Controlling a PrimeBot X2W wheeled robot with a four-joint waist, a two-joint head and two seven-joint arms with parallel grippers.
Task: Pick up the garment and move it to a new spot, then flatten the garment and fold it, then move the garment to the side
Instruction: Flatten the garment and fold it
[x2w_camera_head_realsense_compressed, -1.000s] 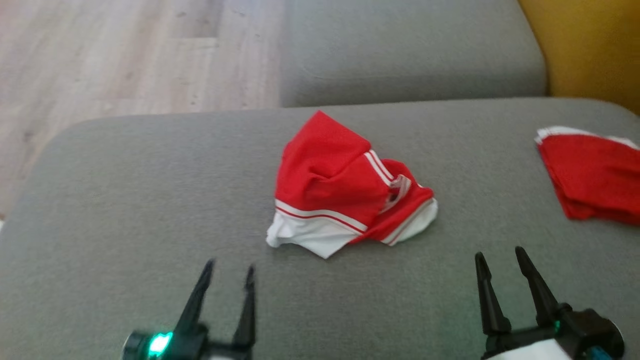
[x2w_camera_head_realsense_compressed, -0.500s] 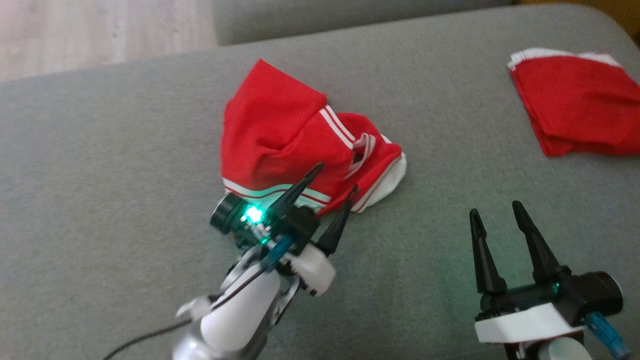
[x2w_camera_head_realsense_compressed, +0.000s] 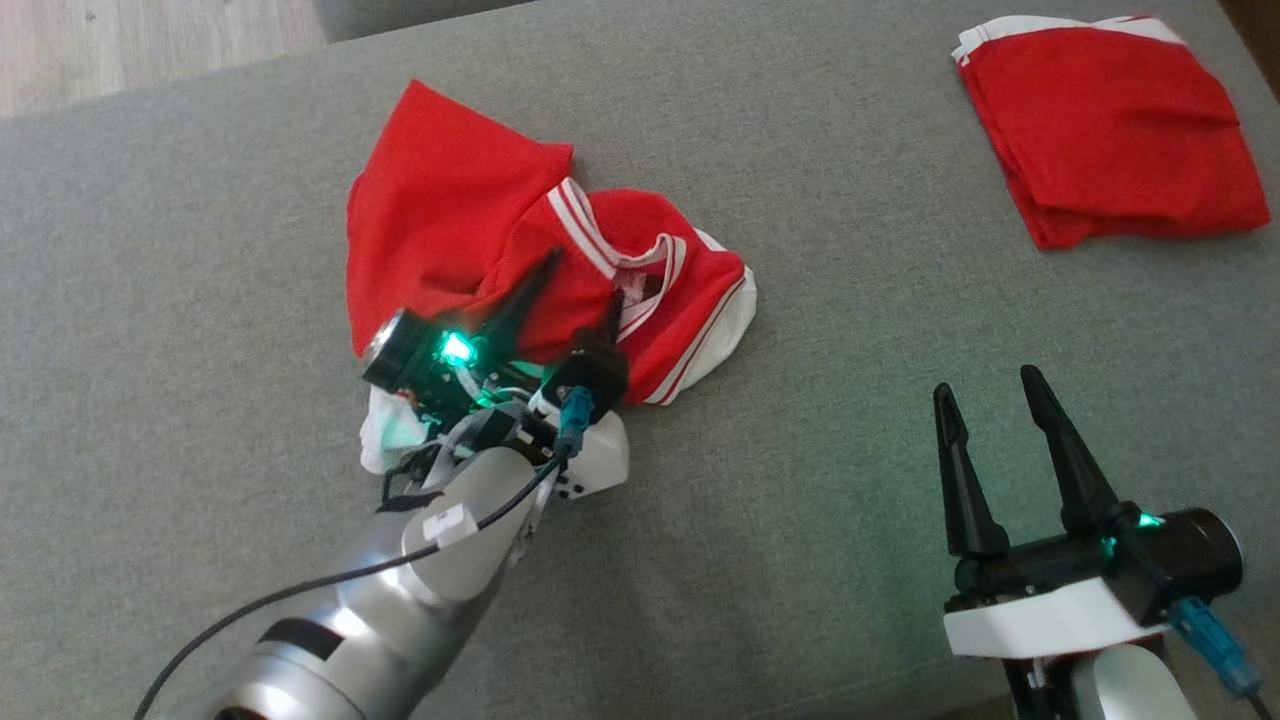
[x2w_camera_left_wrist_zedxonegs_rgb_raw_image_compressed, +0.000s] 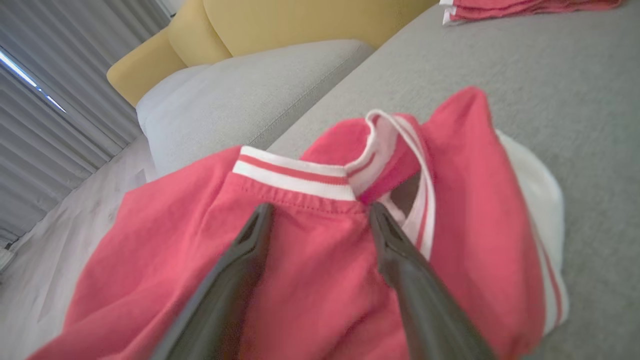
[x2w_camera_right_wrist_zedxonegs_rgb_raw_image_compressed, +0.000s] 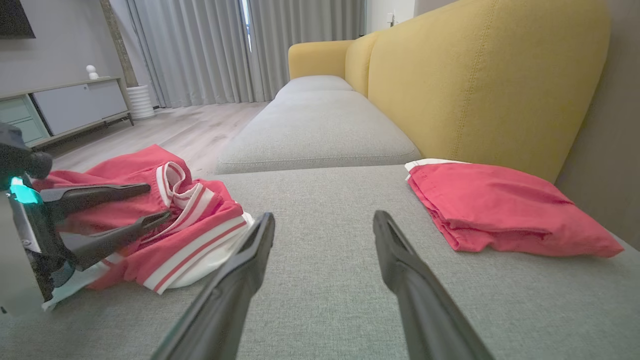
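- Workspace is a grey sofa seat (x2w_camera_head_realsense_compressed: 200, 250), with a yellow backrest (x2w_camera_right_wrist_zedxonegs_rgb_raw_image_compressed: 475, 75) along its right side, wood floor (x2w_camera_head_realsense_compressed: 150, 40) past the far-left edge and grey curtains (x2w_camera_right_wrist_zedxonegs_rgb_raw_image_compressed: 200, 50) at the back of the room.
- Target is the red jersey (x2w_camera_head_realsense_compressed: 450, 200), crumpled in a heap near the middle of the seat. White-striped trim and white panels show on its near and right edges.
- My left gripper (x2w_camera_head_realsense_compressed: 585, 275) is out over the jersey with its fingers spread wide and nothing clamped between them.
- On the left wrist view its tips sit just short of the striped rib band (x2w_camera_left_wrist_zedxonegs_rgb_raw_image_compressed: 295, 175), with red cloth under both fingers. I can't tell whether the tips touch the fabric.
- My right gripper (x2w_camera_head_realsense_compressed: 985, 381) is also spread wide and empty. It's over bare cushion to the right of the jersey, clear of it.
- One folded red garment (x2w_camera_head_realsense_compressed: 1110, 130) lies flat at the far right of the seat, near the backrest, with a white edge on its far side.
- Beyond this seat is a second grey cushion (x2w_camera_right_wrist_zedxonegs_rgb_raw_image_compressed: 315, 125).
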